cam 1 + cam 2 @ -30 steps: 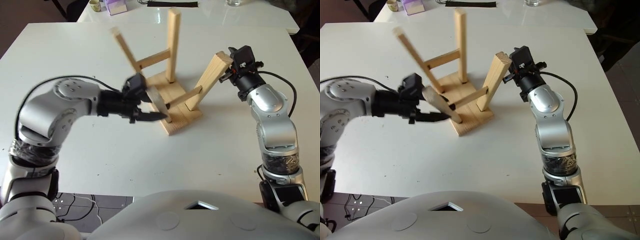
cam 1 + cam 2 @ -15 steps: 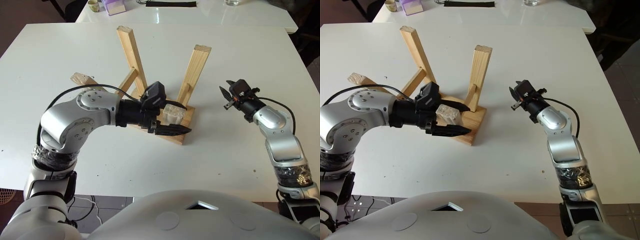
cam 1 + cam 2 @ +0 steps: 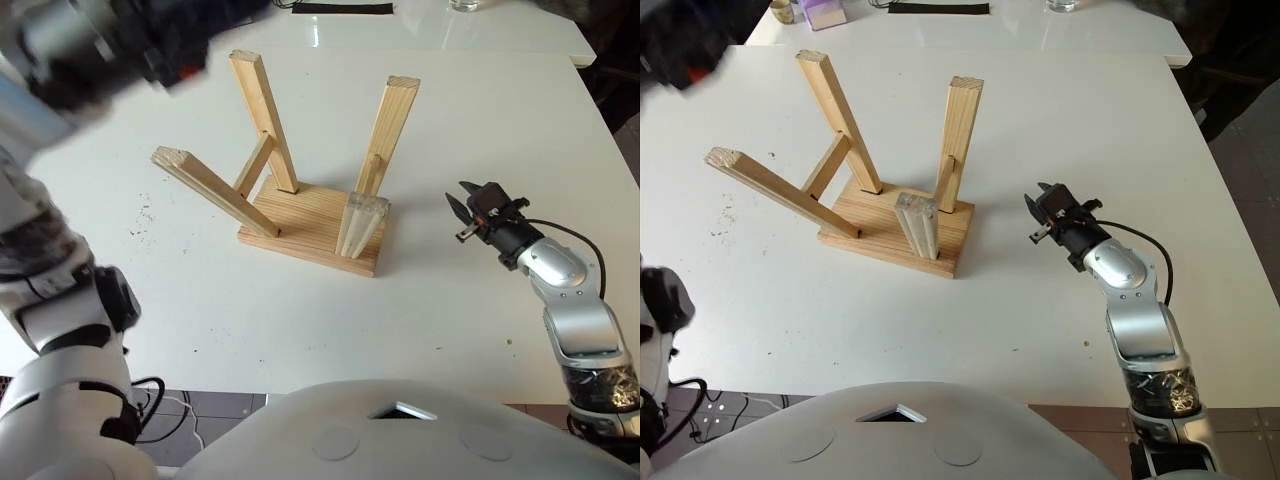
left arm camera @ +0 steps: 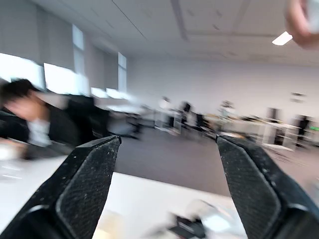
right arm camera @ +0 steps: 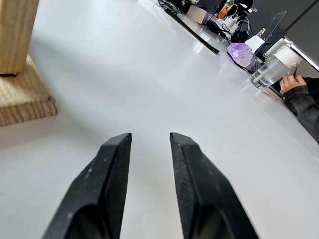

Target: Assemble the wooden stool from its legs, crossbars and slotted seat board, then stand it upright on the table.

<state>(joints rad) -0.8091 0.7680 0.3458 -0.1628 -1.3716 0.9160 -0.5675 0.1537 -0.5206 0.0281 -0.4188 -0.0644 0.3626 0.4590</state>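
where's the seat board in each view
Left eye view: seat board, centre, legs standing on it.
Right eye view: left of centre.
Right wrist view: its corner at the edge, under a leg.
Left wrist view: faces the room, off the table.
Shared landmark: the upright legs.

pale wooden stool [image 3: 310, 215] rests upside down on the table, four legs up

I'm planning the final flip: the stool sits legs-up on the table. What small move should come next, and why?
Probably ease the right end effector toward the stool's right-side leg to grip it: the seat board lies flat on the table, legs up, and that end effector is open, empty and apart from it.
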